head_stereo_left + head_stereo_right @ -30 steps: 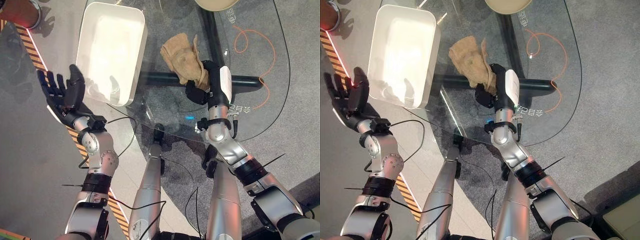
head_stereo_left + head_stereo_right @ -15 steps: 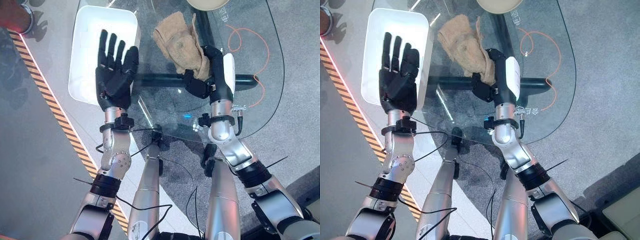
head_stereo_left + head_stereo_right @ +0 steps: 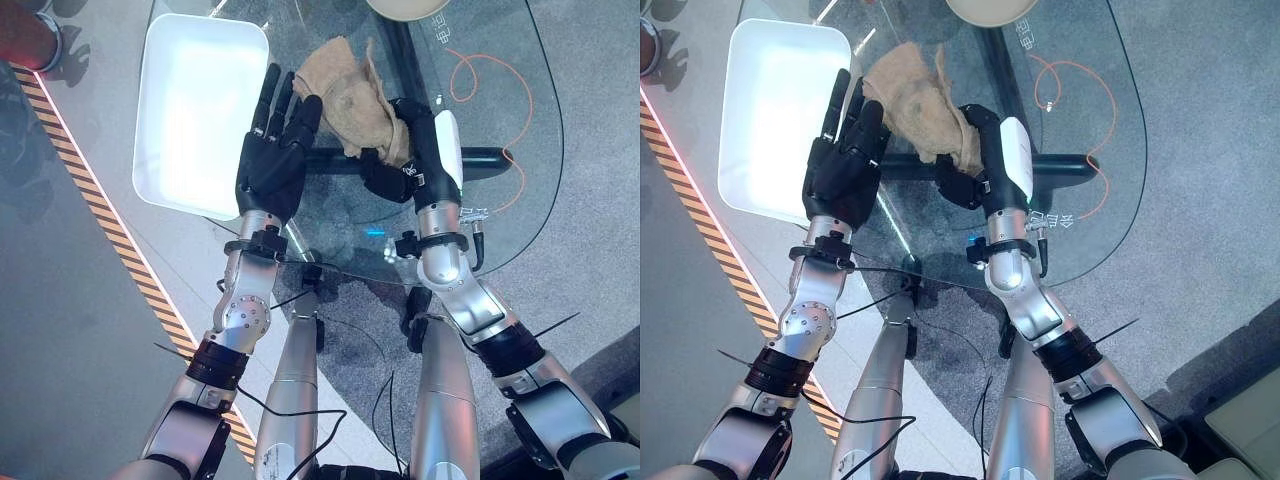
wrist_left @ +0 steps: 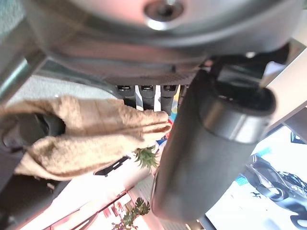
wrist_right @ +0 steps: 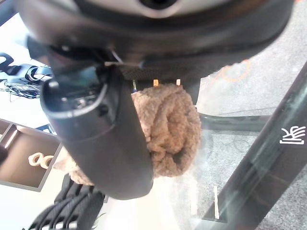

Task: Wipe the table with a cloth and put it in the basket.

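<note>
right hand [image 3: 415,165]: fingers clenched on cloth [image 3: 345,95], lifted over glass table [image 3: 500,215] | left hand [image 3: 275,160]: fingers straight beside cloth, likely to receive it | basket [image 3: 195,110] adjacent

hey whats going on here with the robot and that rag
A humanoid robot is working at a glass table. Its right robot hand is curled round a tan cloth, which is held up above the glass. The left robot hand is open, fingers straight, with its fingertips at the cloth's edge. A white basket sits beside them on the robot's left with nothing in it, so the cloth is not yet put away.
</note>
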